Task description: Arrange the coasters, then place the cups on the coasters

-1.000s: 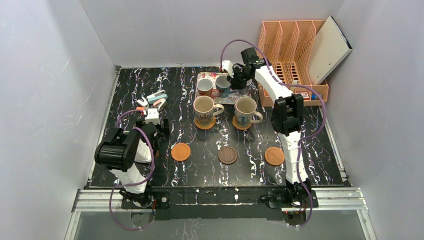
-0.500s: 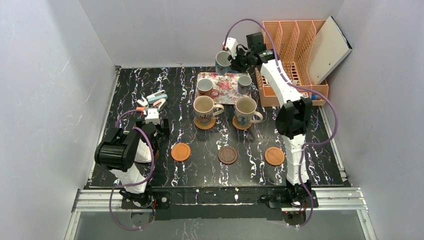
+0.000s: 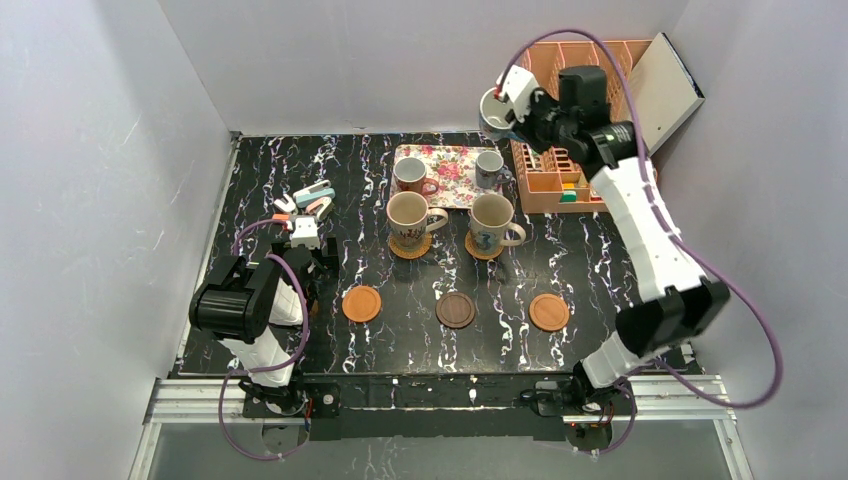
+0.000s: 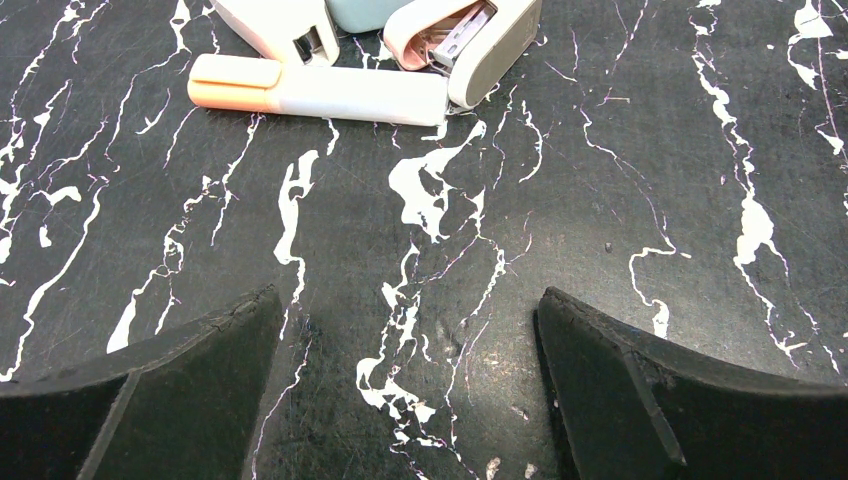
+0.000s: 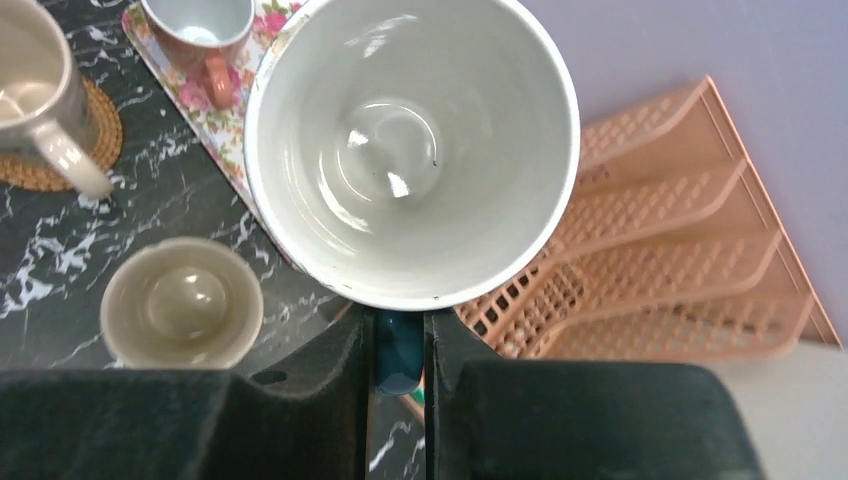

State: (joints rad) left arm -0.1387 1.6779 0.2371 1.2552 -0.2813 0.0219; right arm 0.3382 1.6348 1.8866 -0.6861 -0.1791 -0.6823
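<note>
Aloft: blue cup, handle pinched in right hand, its open mouth just ahead of the fingertips; left hand spread, low over counter.

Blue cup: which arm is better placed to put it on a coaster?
Right. The right tool grips the blue cup by the handle, in the air near the orange rack; the left tool is open, empty, by a stapler.

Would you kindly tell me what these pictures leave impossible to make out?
Held cup: right wrist view shows only its inside; top view too small for its pattern.
Woven coasters: top view, mostly covered by the cream mugs.
Stapler: left wrist view, cut off by the upper edge.
Items in the orange rack: top view, too small.
</note>
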